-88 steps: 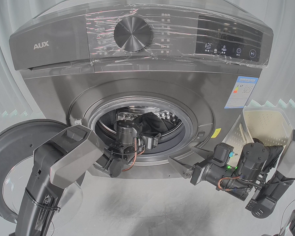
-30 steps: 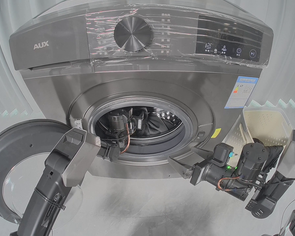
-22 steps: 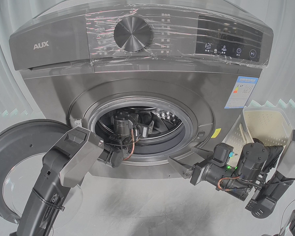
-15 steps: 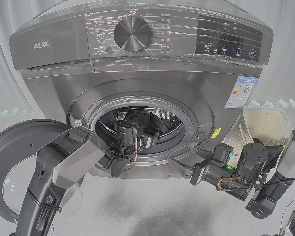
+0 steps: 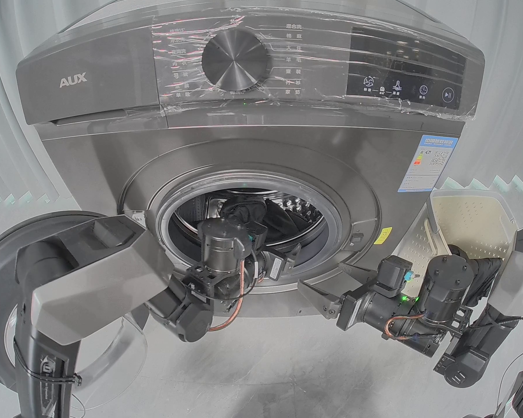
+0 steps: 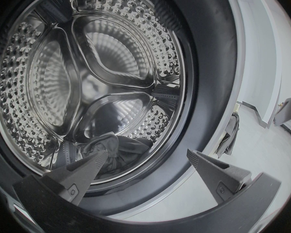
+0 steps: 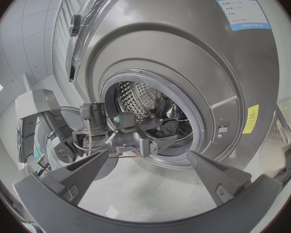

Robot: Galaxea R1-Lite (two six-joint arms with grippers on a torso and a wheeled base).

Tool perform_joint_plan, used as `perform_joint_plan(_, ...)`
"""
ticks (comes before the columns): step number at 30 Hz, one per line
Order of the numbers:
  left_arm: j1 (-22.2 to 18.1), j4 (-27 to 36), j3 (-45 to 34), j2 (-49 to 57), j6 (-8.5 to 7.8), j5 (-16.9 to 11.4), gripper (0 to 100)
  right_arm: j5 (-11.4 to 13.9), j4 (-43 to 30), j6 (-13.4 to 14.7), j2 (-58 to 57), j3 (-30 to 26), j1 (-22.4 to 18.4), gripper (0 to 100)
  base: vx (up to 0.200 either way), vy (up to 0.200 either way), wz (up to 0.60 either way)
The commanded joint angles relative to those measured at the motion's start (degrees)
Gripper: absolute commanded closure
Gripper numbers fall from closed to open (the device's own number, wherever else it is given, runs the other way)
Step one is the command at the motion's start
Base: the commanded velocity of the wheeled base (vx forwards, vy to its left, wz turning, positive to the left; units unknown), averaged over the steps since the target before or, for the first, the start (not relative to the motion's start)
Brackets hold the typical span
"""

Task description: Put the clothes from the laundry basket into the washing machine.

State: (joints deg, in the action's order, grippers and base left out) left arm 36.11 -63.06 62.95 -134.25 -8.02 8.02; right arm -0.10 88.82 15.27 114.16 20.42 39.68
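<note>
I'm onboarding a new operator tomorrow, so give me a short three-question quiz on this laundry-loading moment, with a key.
1. True or false: the left hand is shut on a garment.
2. The dark clothes beyond that hand lie: A) in the drum; B) on the floor; C) on the open door.
3. Which hand hovers nearer the laundry basket?
Key: 1 false, it is open and empty. 2 A. 3 the right hand.
</note>
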Motion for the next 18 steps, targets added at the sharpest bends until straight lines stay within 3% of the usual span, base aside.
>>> perform_joint_plan(1,2.4,-7.3,-13.4,9.0,2.04,0.1,0,0.0,0.0,0.0,0.1,-0.2,-0.2,0,0.0,0.0,0.0)
perform_joint_plan(3,2.6,-8.6,-15.8,10.4,2.57,0.1,0,0.0,-0.1,0.0,0.0,-0.3,-0.1,0,0.0,0.0,0.0)
perform_joint_plan(6,3.4,-10.8,-21.2,15.3,5.21,0.1,0,-0.1,0.0,0.0,-0.3,-0.7,-0.1,0,0.0,0.0,0.0)
perform_joint_plan(7,3.7,-11.4,-23.8,18.2,7.58,0.1,0,0.0,-0.1,-0.1,-0.5,-1.2,-0.1,0,0.0,0.0,0.0)
perform_joint_plan(9,4.3,-11.9,-27.0,21.8,9.87,0.2,0,-0.1,-0.1,-0.2,-0.9,-1.5,-0.1,0,0.0,0.0,0.0)
perform_joint_plan(10,4.3,-11.9,-27.0,21.8,9.87,0.2,0,-0.1,-0.1,-0.2,-0.9,-1.5,-0.1,0,0.0,0.0,0.0)
perform_joint_plan(11,4.6,-12.1,-31.2,26.3,11.71,0.2,0,-0.3,-0.1,-0.3,-1.8,-2.2,-0.1,0,0.0,0.0,0.0)
perform_joint_plan(14,4.7,-12.2,-37.2,32.5,13.03,0.2,0,-0.6,-0.1,-0.8,-3.0,-3.6,0.0,0,0.0,0.0,0.0)
perform_joint_plan(18,4.2,-12.1,-46.9,41.9,14.26,0.4,0,-3.3,-0.2,-2.1,-5.8,-5.5,0.0,0,0.0,0.0,0.0)
